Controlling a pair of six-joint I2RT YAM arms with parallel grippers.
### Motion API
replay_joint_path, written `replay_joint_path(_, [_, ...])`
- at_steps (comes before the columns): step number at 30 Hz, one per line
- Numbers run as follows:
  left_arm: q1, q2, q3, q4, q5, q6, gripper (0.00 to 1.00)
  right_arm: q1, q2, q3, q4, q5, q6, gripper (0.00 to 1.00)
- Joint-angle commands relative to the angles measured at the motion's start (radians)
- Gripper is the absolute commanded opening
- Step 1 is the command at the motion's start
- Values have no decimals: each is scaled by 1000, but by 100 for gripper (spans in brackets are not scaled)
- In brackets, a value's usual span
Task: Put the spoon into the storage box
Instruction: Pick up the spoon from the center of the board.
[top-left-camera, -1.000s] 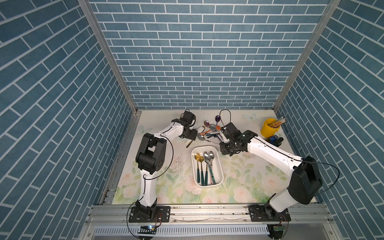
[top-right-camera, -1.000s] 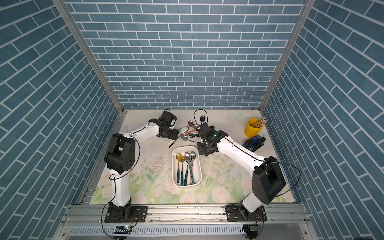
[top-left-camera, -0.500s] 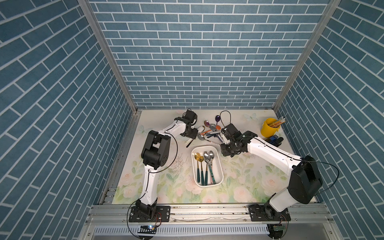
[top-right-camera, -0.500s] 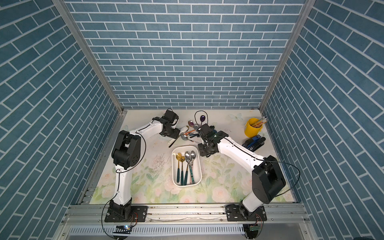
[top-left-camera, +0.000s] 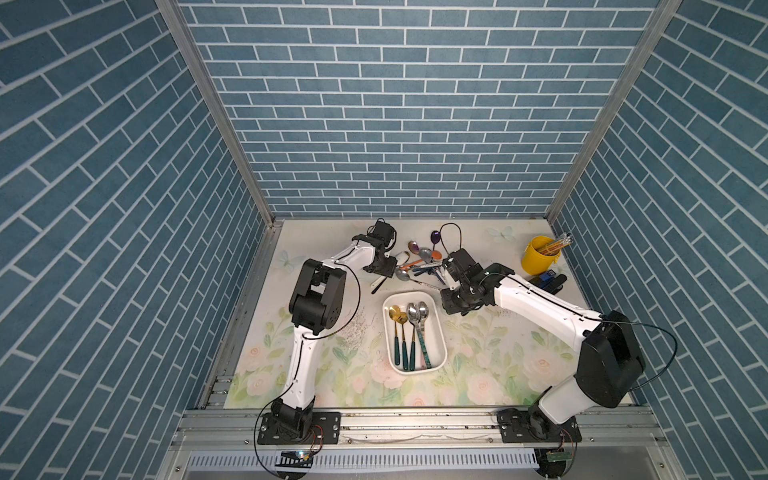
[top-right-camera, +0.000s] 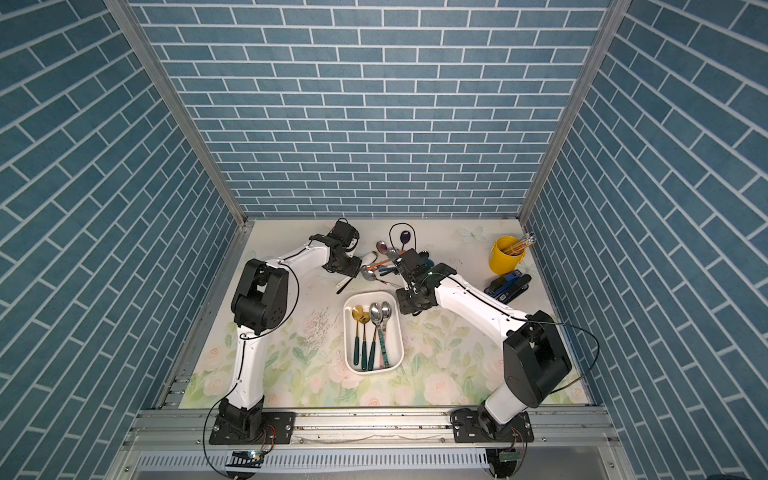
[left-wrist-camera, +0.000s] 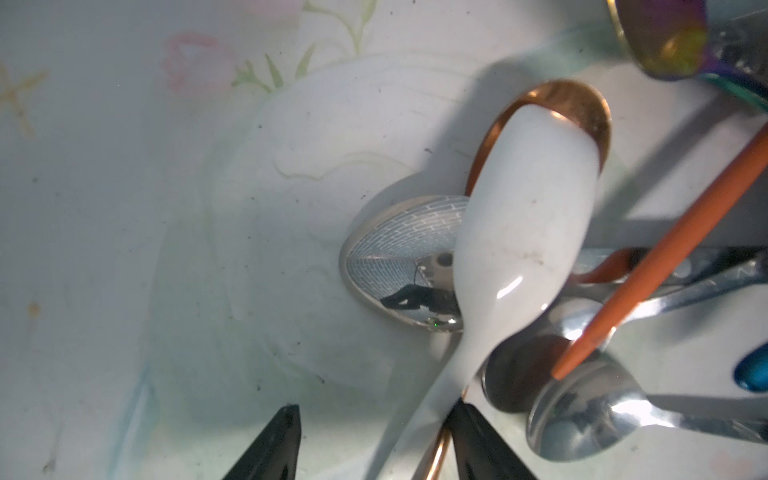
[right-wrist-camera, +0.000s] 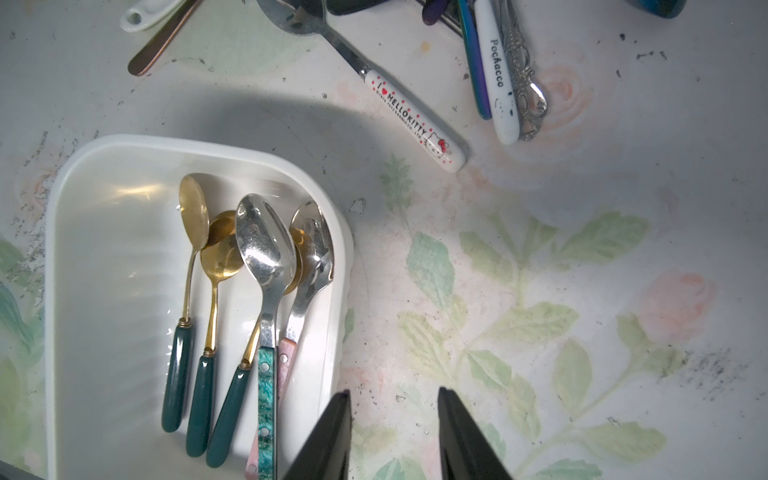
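The white storage box (top-left-camera: 443, 345) (top-right-camera: 401, 340) (right-wrist-camera: 112, 311) lies mid-table with several spoons (top-left-camera: 409, 328) in it. Behind it is a pile of loose spoons (top-left-camera: 424, 266). My left gripper (top-left-camera: 384, 272) (left-wrist-camera: 374, 415) is low at the pile's left end, open. A white ceramic spoon (left-wrist-camera: 523, 216) (top-right-camera: 368, 257) runs its handle between the fingers, against one of them, on top of a copper spoon (left-wrist-camera: 582, 99). My right gripper (top-left-camera: 457, 309) (right-wrist-camera: 394, 392) is open and holds nothing, above the cloth just right of the box's far corner.
A yellow cup of pencils (top-left-camera: 538, 259) and a blue-black stapler (top-left-camera: 548, 280) stand at the back right. A Hello Kitty spoon (right-wrist-camera: 415, 120) lies between the pile and the box. Brick walls close in three sides.
My left arm has reached a little further into the pile's left end, and its jaws have narrowed around the white spoon's handle. The right arm has stayed put.
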Motion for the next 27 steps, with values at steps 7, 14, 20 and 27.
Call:
replay_joint_path(7, [24,-37,-41,39,17,-24,61,-4,24,-6,9,-15,-19,38])
replay_joint_path(14, [26,-30,-36,44,11,-31,61,-4,32,-1,11,-20,-21,38])
replay_joint_path(20, [26,-50,-34,58,17,-29,62,-6,43,6,12,-25,-24,38])
replay_joint_path(27, [40,-23,-9,47,0,-31,62,-4,53,11,15,-30,-27,38])
